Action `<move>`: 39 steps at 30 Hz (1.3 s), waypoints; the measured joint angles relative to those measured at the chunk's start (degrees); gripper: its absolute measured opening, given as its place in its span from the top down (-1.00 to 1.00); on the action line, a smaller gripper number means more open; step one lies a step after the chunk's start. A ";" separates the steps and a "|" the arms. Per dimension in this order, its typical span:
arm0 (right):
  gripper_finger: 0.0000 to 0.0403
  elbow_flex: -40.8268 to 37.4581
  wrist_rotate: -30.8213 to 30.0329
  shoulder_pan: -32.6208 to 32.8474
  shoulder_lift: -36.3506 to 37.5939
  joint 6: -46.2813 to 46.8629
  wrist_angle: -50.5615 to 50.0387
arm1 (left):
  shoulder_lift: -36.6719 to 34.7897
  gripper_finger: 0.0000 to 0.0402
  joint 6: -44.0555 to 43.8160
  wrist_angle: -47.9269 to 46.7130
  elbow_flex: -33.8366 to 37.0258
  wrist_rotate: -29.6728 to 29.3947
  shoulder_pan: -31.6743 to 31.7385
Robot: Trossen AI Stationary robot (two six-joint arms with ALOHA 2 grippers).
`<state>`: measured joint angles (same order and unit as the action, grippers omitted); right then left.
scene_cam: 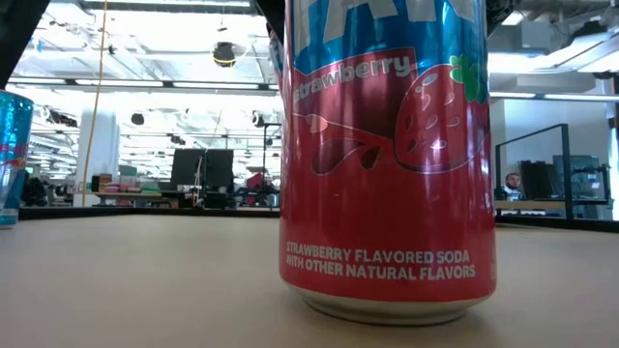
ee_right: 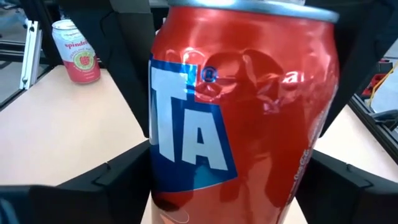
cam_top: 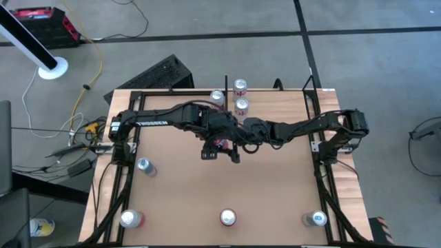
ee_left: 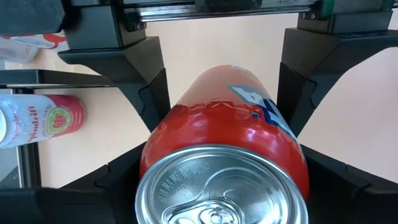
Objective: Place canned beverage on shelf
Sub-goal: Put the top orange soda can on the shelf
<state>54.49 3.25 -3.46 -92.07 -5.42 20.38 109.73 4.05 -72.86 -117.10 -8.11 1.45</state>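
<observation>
L gripper n R gripper both clamping red can imo; I could dent it more

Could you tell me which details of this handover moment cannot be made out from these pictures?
- High view: the red can is mostly covered by the left gripper and right gripper.
- Right wrist view: the can's brand word is cut off.
- Low view: the strawberry soda can blocks both grippers.
- No view shows the shelf clearly.
</observation>
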 joint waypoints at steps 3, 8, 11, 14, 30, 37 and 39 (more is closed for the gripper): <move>-0.88 0.01 -0.23 0.02 0.00 -0.04 -0.45 | 0.02 -0.56 -0.27 0.17 0.00 -0.12 0.00; -0.93 0.01 -0.33 0.00 -0.04 -0.19 -0.41 | 0.02 -0.49 -0.46 0.42 0.00 -0.18 0.00; -0.91 0.01 -0.33 0.00 -0.04 -0.19 -0.46 | 0.02 -0.49 -0.46 0.39 0.00 -0.25 0.00; -0.89 0.01 -0.33 0.00 -0.04 -0.19 -0.68 | 0.02 -0.50 -0.46 0.39 0.00 -0.25 0.00; -0.88 0.01 -0.31 -0.11 0.07 -0.01 -4.38 | 0.02 -0.50 -0.83 -0.48 0.00 0.20 0.02; -0.88 -0.07 -0.29 -1.17 3.02 0.01 -16.66 | 0.02 -0.47 -2.48 -2.51 0.00 -0.05 0.46; -0.88 0.12 -0.34 -1.29 3.87 0.00 -19.86 | 0.02 -0.47 -3.31 -3.56 0.00 0.03 0.64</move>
<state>54.61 2.91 -4.75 -88.20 -5.41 0.52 109.75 0.75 -76.42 -117.10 -8.08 2.09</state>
